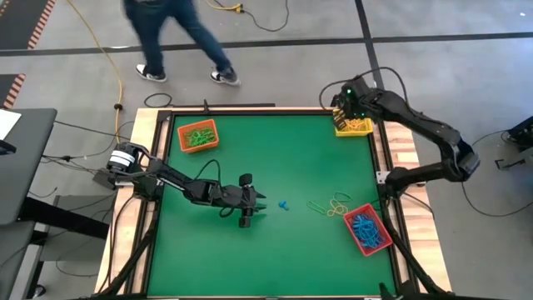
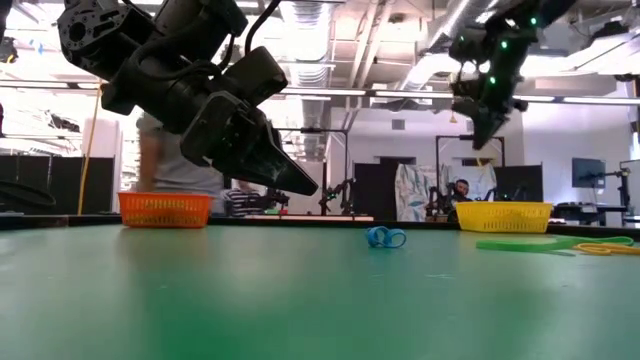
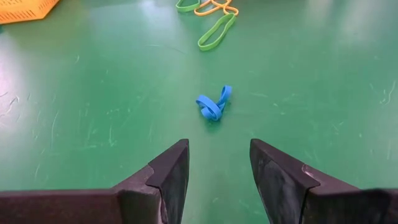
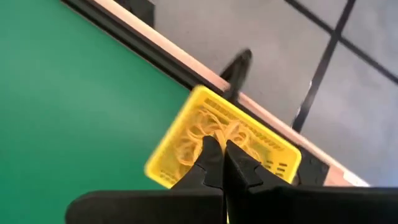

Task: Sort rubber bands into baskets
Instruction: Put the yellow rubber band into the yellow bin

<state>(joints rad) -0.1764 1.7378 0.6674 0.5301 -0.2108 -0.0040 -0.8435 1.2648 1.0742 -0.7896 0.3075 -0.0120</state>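
From overhead I see a person [image 1: 179, 37] walking past the table's 12 o'clock edge; my wrist views miss that. Left gripper [image 3: 219, 171] spread, nothing between its fingers, hovering mid-table with a knotted blue rubber band [image 3: 214, 104] just ahead on the green mat [image 1: 275, 158]. Right gripper [image 4: 219, 163] pressed together above the yellow basket [image 4: 186, 134], table's 1 o'clock corner, tangled yellow bands inside. Orange basket [image 1: 198, 135] at 11, red basket [image 1: 368, 231] at 4, loose green and yellow bands [image 1: 333, 205] beside it. No legible writing.
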